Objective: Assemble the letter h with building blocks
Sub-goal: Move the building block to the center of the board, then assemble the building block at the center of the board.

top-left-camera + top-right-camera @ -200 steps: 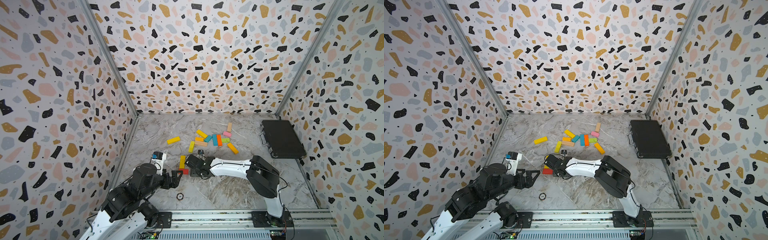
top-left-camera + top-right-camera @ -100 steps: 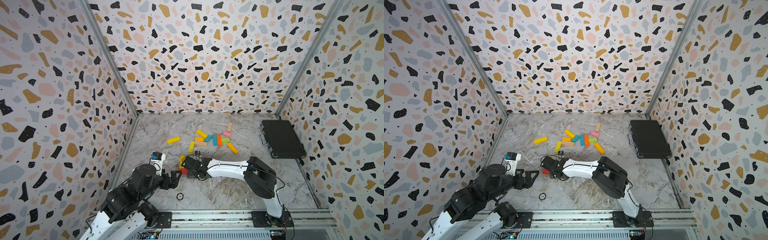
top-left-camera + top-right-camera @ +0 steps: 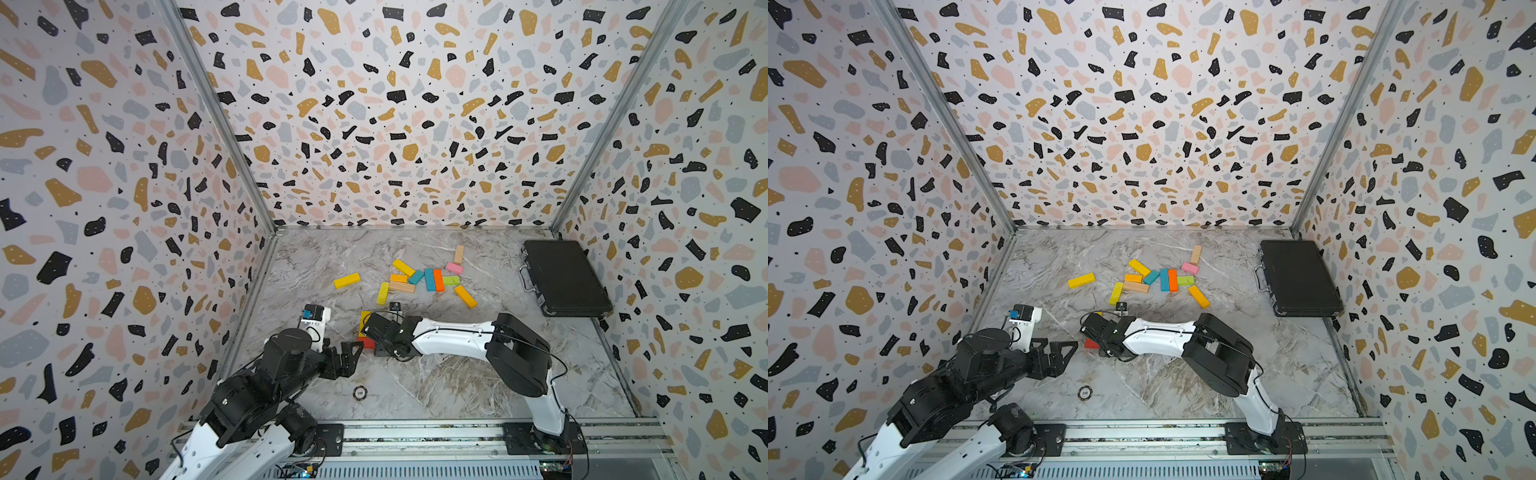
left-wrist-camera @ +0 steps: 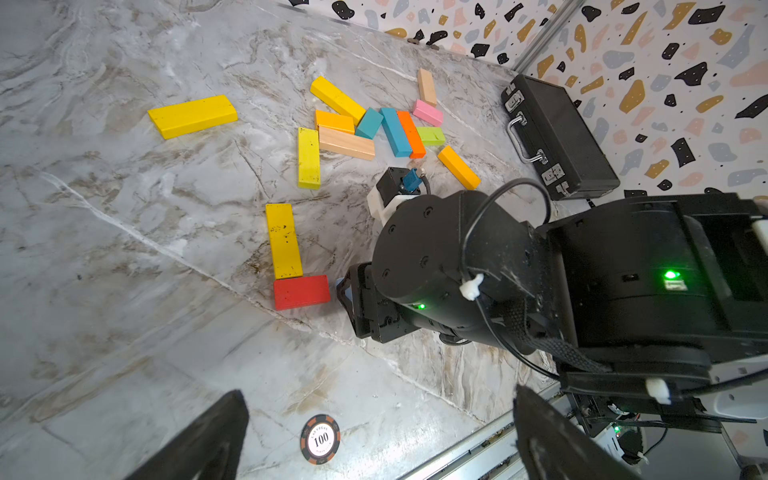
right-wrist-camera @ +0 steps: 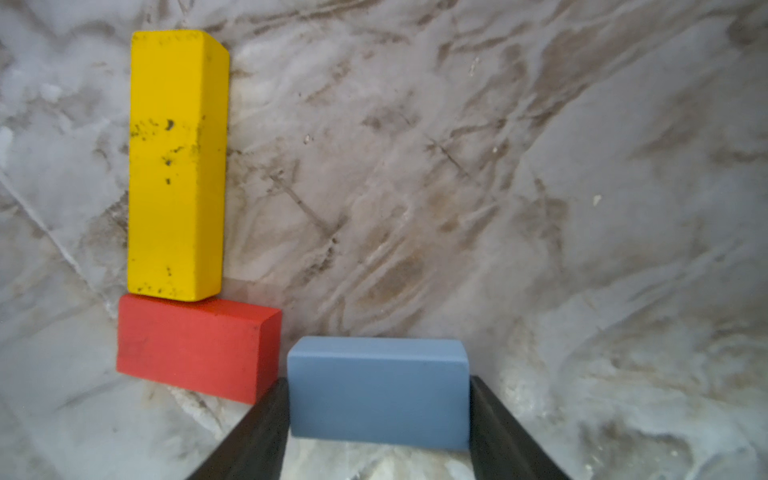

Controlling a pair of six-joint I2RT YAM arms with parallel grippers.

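While left claw gapes wide, right claw clasping blue block, shifted closer beside red block

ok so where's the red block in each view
Top view: the red block sits just left of centre in the lower half, partly hidden.
Top view: same spot, only a red corner showing.
Left wrist: whole block in view.
Right wrist: whole block, beside the blue block.
Landmark: the long yellow block, its end against the red block.
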